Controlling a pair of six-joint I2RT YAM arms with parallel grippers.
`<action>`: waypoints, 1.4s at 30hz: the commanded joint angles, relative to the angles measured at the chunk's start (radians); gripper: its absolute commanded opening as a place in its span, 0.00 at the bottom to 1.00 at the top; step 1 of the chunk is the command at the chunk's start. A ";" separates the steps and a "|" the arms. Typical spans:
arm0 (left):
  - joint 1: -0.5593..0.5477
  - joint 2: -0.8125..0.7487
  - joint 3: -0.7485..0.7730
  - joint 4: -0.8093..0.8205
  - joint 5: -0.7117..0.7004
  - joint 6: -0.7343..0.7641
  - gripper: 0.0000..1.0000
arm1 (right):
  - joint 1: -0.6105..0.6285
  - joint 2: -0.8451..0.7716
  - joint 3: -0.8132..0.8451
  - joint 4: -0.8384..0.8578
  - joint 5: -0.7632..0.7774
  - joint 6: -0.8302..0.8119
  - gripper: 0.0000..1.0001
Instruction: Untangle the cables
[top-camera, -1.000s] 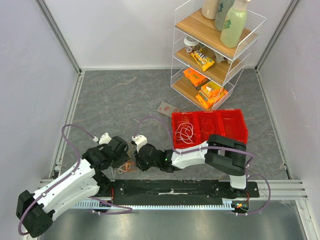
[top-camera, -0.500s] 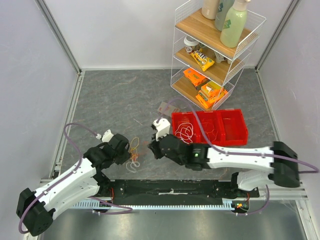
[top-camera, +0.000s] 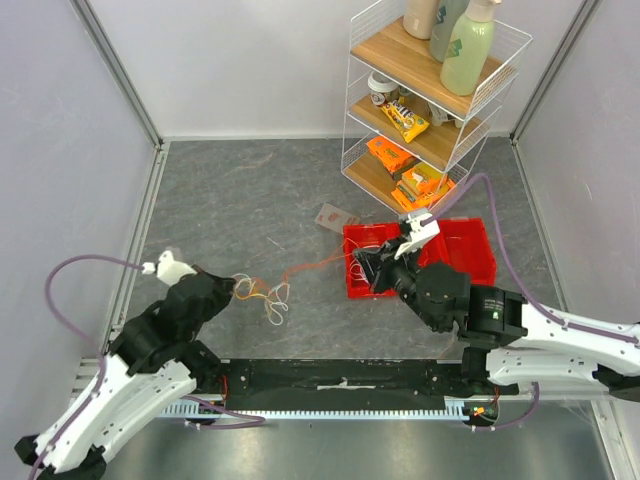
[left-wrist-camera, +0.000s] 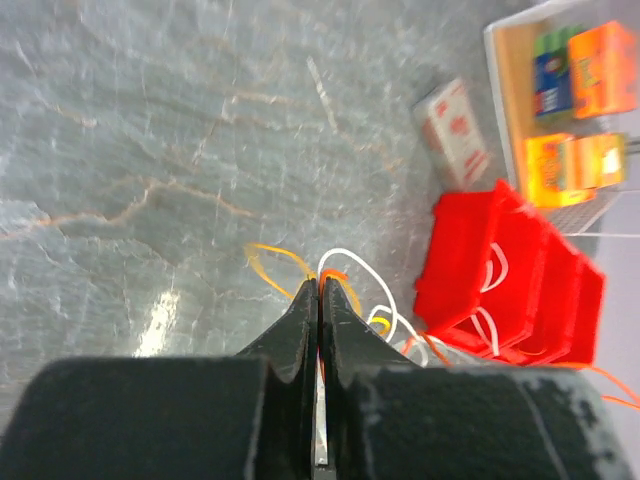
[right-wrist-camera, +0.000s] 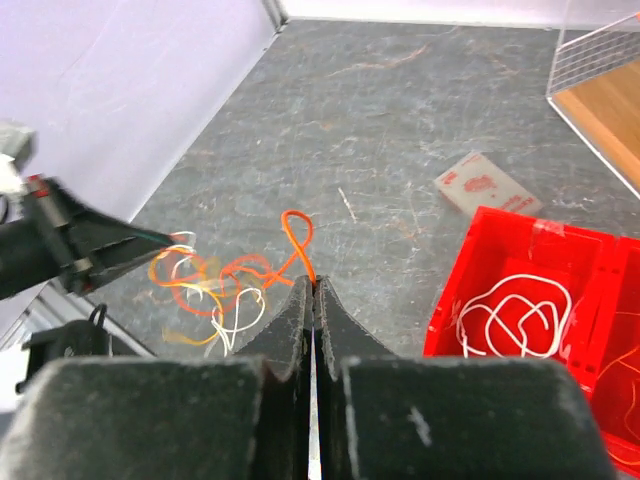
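Observation:
The cables (top-camera: 264, 296) are a small tangle of orange, yellow and white loops hanging at my left gripper (top-camera: 236, 287), which is shut on an orange strand (left-wrist-camera: 338, 272). My right gripper (top-camera: 362, 262) sits over the left end of the red bin (top-camera: 470, 262), shut on an orange cable (top-camera: 315, 266) that stretches from the tangle to it. In the right wrist view the jaws (right-wrist-camera: 313, 285) pinch this cable below its loop (right-wrist-camera: 297, 235), and the tangle (right-wrist-camera: 208, 290) hangs to the left. A white cable (right-wrist-camera: 520, 312) lies coiled in the bin.
A wire shelf rack (top-camera: 430, 100) with bottles and snack packs stands at the back right, just behind the red bin. A small flat card (top-camera: 337, 216) lies on the grey floor left of the bin. Purple hoses loop off both arms. Walls close in left and right.
My right gripper has moved right and back to the bin, drawing the orange cable out of the tangle. My left gripper has closed on and lifted the tangle.

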 joint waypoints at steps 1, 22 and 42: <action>0.002 -0.176 0.074 -0.035 -0.155 0.184 0.02 | -0.001 0.053 -0.058 -0.004 0.066 0.040 0.00; 0.003 -0.229 0.143 0.025 -0.129 0.376 0.02 | -0.003 -0.086 0.069 -0.386 0.530 0.114 0.00; 0.003 0.138 -0.164 0.181 0.030 0.138 0.79 | -0.003 -0.202 0.310 -0.285 0.457 -0.165 0.00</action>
